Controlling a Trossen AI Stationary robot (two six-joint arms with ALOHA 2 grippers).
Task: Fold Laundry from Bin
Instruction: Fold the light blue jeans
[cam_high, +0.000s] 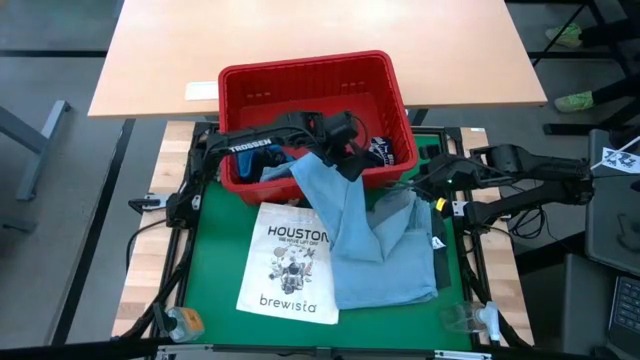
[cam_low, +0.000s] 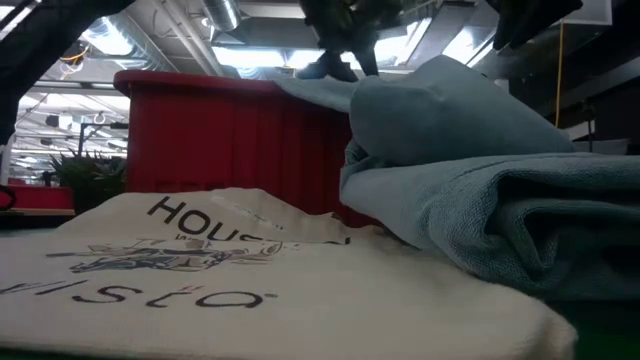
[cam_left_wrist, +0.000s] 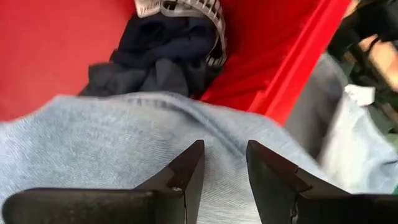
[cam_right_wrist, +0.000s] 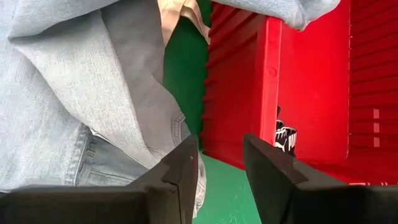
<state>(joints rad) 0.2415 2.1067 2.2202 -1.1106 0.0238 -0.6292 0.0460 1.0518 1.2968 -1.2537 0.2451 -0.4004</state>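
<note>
My left gripper (cam_left_wrist: 221, 177) hangs over the bin's (cam_high: 380, 68) front rim, jaws narrowly apart and empty above the denim shirt (cam_high: 375, 250) draped from bin to counter. Right gripper (cam_right_wrist: 219, 162), jaws likewise gapped, waits beside the bin's corner. I reckon a shallow pinch could slip off, or dragging cloth could tip the bin

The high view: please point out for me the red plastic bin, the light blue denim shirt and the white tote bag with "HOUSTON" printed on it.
Red plastic bin (cam_high: 305, 69): high view, far rim.
Light blue denim shirt (cam_high: 375, 265): high view, part lying on the green mat.
White tote bag with "HOUSTON" print (cam_high: 290, 262): high view, centre of printed face.
</note>
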